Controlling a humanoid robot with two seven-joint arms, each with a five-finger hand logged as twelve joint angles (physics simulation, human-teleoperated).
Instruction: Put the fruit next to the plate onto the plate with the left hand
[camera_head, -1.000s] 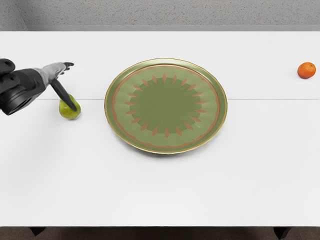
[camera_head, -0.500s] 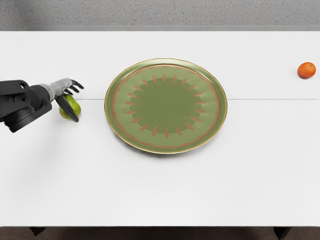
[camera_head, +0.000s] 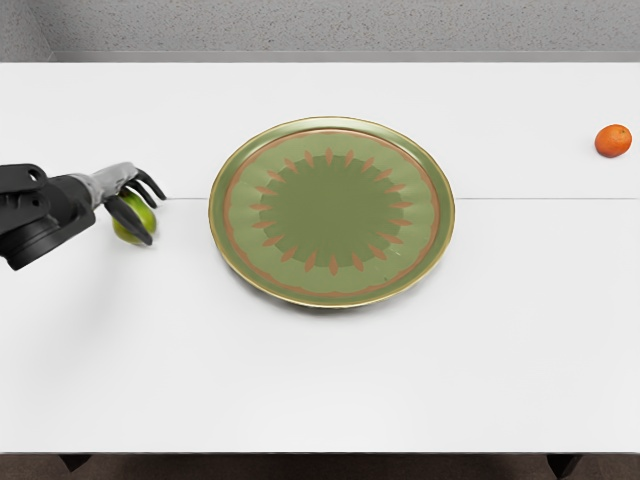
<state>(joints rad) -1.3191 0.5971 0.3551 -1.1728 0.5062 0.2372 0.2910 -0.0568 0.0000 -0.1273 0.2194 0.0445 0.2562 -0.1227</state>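
Left hand (camera_head: 122, 196) has dropped onto the pear (camera_head: 124, 230); fingers (camera_head: 148, 186), spread a second ago, now wrap it. Pear still sits on the bench (camera_head: 320, 380), left of the plate (camera_head: 214, 212). Grasp looks set, lift is next.

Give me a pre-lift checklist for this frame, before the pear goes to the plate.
1. Left robot hand at the pear: ok.
2. Fingers and thumb curled around the pear: ok.
3. Grip firm enough to lift: cannot tell.
4. Plate surface bare for the fruit: ok.
5. Table between pear and plate free of obstacles: ok.
6. Orange out of the way, far right: ok.
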